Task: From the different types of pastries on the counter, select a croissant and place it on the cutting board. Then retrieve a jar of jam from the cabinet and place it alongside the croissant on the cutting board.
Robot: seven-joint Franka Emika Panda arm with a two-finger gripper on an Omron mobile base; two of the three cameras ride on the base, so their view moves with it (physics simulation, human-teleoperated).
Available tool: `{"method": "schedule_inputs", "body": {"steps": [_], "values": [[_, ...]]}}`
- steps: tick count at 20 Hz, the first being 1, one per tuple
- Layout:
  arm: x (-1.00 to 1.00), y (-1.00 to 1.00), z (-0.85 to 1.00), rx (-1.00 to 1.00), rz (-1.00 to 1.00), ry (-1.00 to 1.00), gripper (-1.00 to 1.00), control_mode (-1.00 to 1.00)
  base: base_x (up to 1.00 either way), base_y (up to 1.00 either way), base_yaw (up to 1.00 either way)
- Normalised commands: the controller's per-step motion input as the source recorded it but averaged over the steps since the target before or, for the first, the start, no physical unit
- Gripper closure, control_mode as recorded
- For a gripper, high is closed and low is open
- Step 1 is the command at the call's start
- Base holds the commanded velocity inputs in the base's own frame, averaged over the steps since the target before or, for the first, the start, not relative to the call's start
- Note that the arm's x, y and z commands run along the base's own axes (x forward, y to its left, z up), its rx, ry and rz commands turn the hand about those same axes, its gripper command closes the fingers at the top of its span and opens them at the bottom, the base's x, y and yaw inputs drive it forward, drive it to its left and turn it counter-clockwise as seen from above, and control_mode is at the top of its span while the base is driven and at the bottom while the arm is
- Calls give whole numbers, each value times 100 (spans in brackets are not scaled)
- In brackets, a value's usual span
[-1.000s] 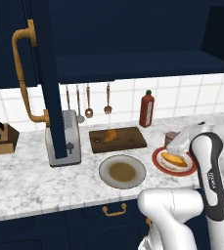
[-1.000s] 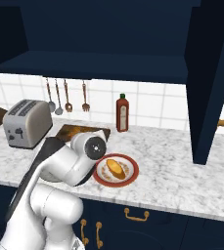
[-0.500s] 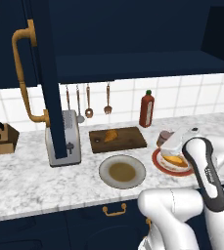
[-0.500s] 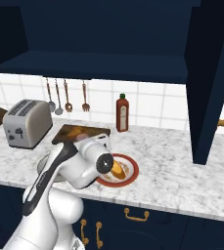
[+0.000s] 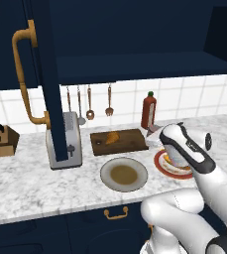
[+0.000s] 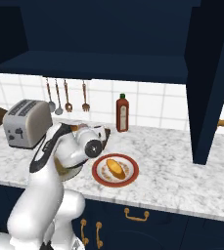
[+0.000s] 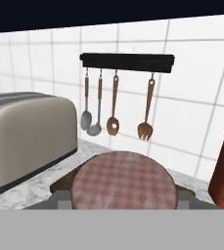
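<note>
Marbled white-grey table (image 5: 30, 181) along a tiled wall, navy fronts below, navy cabinet (image 5: 135, 34) above with its door (image 5: 49, 74) swung open, curved gold handle (image 5: 24, 74) on it. Cutting board (image 5: 127, 144) lies at the back of the table, between toaster (image 5: 71, 141) and red bottle (image 5: 148, 110). Croissant (image 5: 112, 137) sits on the board, left of centre. Grey plate (image 5: 124, 174) with a brown middle is just in front of the board. Red-rimmed plate (image 6: 115, 169) to the right carries the longer yellow-orange pastry (image 6: 114, 167); in the left base view the arm covers most of that plate. Knife block (image 5: 0, 139) at far left. Spoons and a fork hang from a dark rail (image 7: 127, 62) on the tiles. Gripper (image 7: 122, 199) is at the board's right end, close to the bottle, wrist bent toward the wall. Hand view: the jaws are clamped on the jar (image 7: 123, 178), its round checked pinkish lid facing the camera, a grey fingertip (image 7: 59, 197) at its left and another at its right. A dark board edge shows just past the jar on the left in that view, toaster further left, bottle at the right edge. Cannot tell if the jar's base touches the board or hangs above it; the base views hide it behind the hand. Jar and croissant are apart, croissant further left on the board.
</note>
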Motion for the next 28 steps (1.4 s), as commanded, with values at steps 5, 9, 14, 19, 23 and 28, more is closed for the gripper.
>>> {"method": "schedule_inputs", "body": {"steps": [5, 9, 14, 19, 23, 28], "values": [[29, 1, -2, 0, -1, 3, 100, -100, 0, 0, 0], [100, 21, -34, -3, -7, 9, 100, -100, 0, 0, 0], [10, 4, -17, 0, 0, 0, 100, -100, 0, 0, 0], [0, 1, -51, 0, 0, 0, 100, -100, 0, 0, 0], [9, -1, -3, 0, 4, 0, 100, -100, 0, 0, 0], [46, 1, -14, 0, 1, 1, 100, -100, 0, 0, 0]]}}
